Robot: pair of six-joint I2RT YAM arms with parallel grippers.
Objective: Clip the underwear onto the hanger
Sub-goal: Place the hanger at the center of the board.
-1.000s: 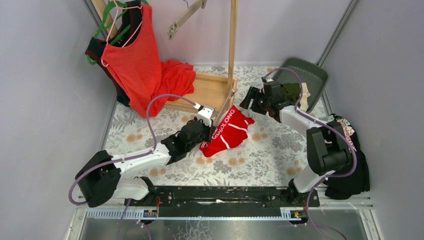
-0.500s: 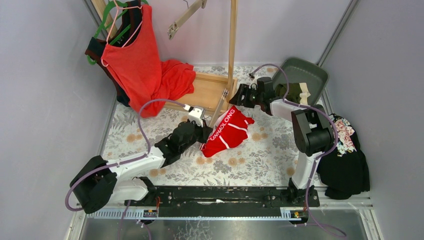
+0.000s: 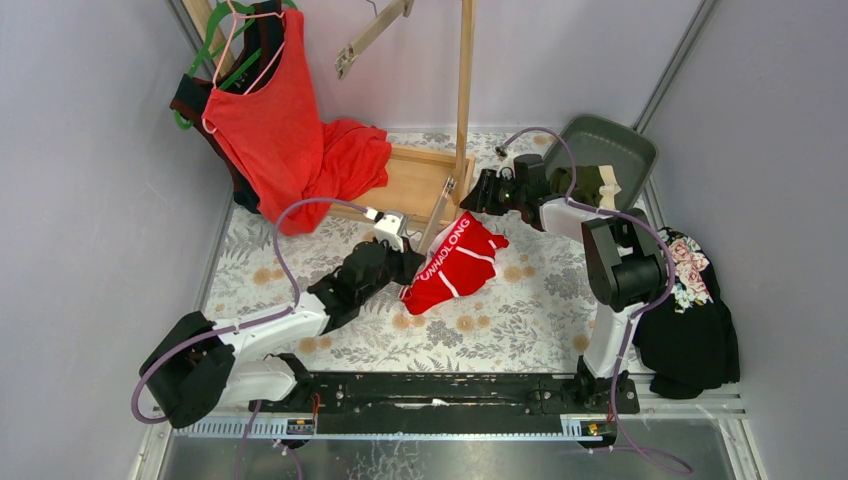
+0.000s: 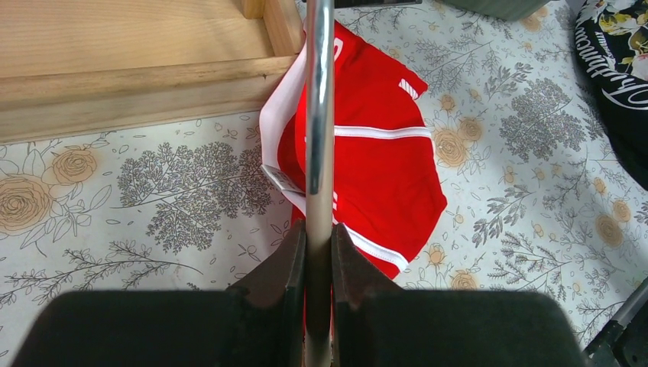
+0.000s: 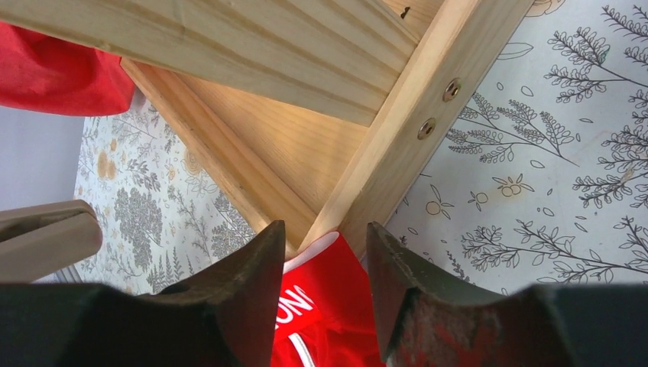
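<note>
As far as I can see, only one end of the red waistband is clipped so far: the red briefs (image 3: 460, 265) lie at the centre of the desk (image 3: 540, 300) under the hanger (image 4: 319, 115). The left jaws are closed on its metal bar, and the right jaws stand apart around the waistband corner at 12 o'clock, holding nothing. The green briefs (image 3: 588, 183) sit in the tray (image 3: 630, 140) at 2 o'clock, so I judge more clipping is left; the red waistband reads "UNHAOLONG".

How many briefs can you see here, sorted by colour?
Red briefs: 1
Olive green briefs: 1
Total: 2
</note>
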